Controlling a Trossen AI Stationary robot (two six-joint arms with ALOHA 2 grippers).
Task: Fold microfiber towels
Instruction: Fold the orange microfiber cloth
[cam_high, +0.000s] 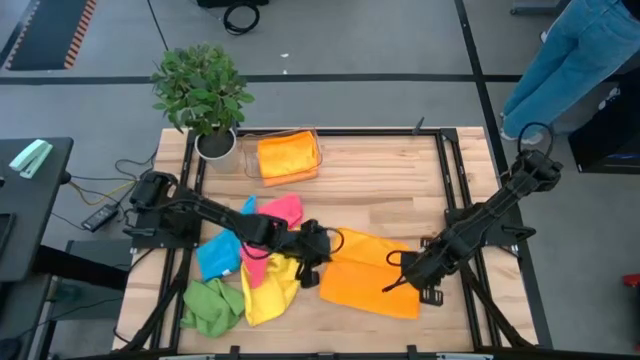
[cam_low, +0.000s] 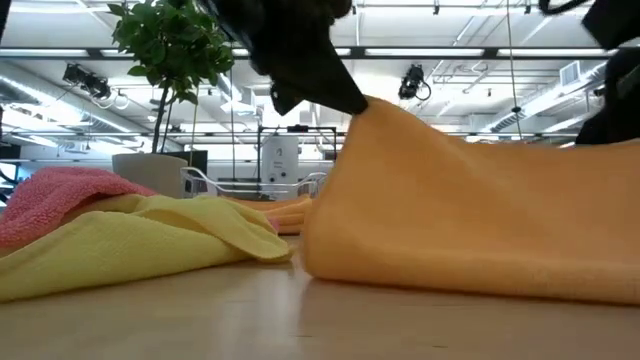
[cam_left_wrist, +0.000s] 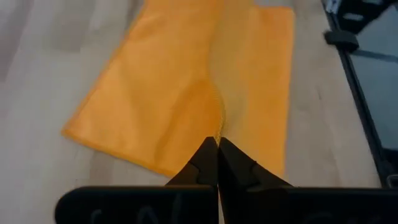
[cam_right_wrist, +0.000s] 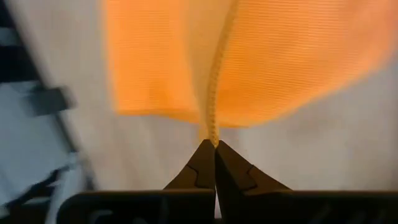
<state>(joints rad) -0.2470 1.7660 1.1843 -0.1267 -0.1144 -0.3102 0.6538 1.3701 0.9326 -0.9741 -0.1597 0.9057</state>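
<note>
A large orange microfiber towel is held up between my two grippers, its lower part at the wooden table, right of centre. My left gripper is shut on its left end; in the low view that end rises to a peak under the dark fingers. My right gripper is shut on the towel's right part. Pink, blue, yellow and green towels lie bunched together at the left, resting on the table. My left gripper pinches the orange towel's hemmed edge between its two fingers, slanting down from the table's left. The cloth is pulled up into a peak at the fingers, and the rest hangs down to the table. One layer or several, I cannot tell. My right gripper pinches a hemmed edge of the same towel between its two fingers, pointing steeply down from above. The cloth spreads away beyond the fingertips. One layer or several, I cannot tell.
A clear plastic tray at the far middle holds a folded orange towel. A potted plant stands at the far left corner. A person in jeans stands beyond the far right corner. Bare wood lies between tray and towel.
</note>
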